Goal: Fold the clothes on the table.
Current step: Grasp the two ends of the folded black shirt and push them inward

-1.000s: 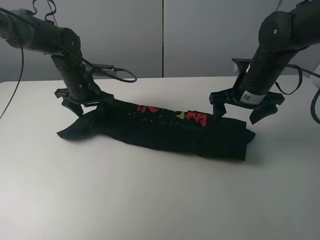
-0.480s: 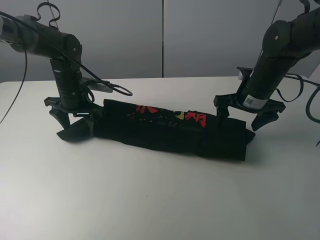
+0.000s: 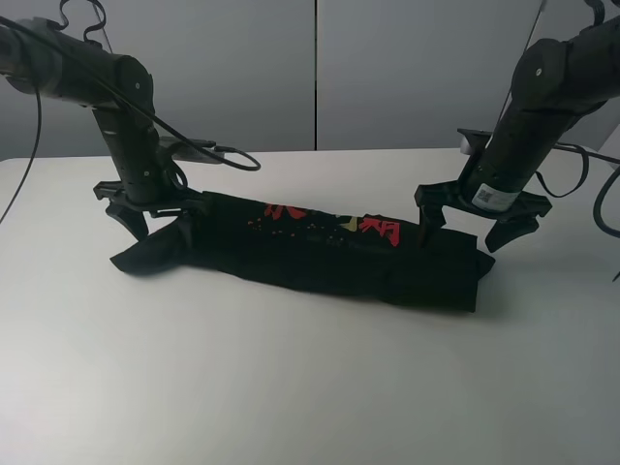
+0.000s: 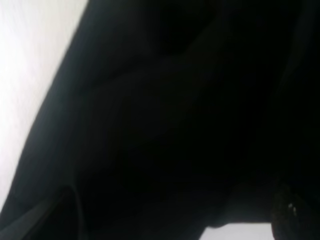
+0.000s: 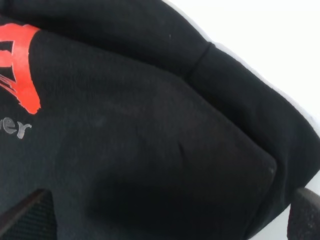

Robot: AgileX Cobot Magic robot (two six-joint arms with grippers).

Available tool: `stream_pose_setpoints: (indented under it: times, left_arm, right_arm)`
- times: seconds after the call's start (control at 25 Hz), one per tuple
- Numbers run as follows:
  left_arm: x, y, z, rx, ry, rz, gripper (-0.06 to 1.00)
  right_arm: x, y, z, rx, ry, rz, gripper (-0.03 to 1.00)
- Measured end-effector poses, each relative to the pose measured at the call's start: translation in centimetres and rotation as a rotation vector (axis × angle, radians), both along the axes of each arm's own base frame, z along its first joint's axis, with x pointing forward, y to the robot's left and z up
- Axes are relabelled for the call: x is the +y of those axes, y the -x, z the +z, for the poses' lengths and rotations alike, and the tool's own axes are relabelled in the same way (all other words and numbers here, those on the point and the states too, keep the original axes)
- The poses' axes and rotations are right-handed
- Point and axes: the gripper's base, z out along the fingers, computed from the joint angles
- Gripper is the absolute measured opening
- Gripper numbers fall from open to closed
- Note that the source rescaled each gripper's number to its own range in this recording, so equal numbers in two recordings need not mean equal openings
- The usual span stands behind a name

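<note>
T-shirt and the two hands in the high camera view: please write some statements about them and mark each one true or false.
1. The black T-shirt lies in a long narrow strip on the white table. True.
2. The left hand is shut on a sleeve. False: it is open.
3. The right hand is open at the shirt's other end. True.
4. The print is green. False: it is mostly red.

The black T-shirt (image 3: 329,257) is seen folded into a long, narrow band, laid flat across the far half of the white table (image 3: 291,387). Red characters (image 3: 384,231) are shown along its far edge. One sleeve (image 3: 145,255) is spread toward the table's left side, possibly doubled under.
</note>
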Motion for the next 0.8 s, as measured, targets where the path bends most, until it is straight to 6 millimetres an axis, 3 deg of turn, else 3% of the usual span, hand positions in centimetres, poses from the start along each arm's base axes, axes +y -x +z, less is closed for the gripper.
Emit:
stream_pose_setpoints:
  times: [0.4,0.8]
  left_arm:
    - [0.1,-0.8,0.8,-0.094,-0.012,0.034,0.99]
    - [0.9,-1.2,-1.8,-0.046,-0.037,0.055,0.99]
  right_arm:
    - [0.1,-0.1,-2.1,0.062,-0.010,-0.021,1.00]
    - [0.2,-0.4,-2.5,0.047,-0.026,-0.037,1.00]
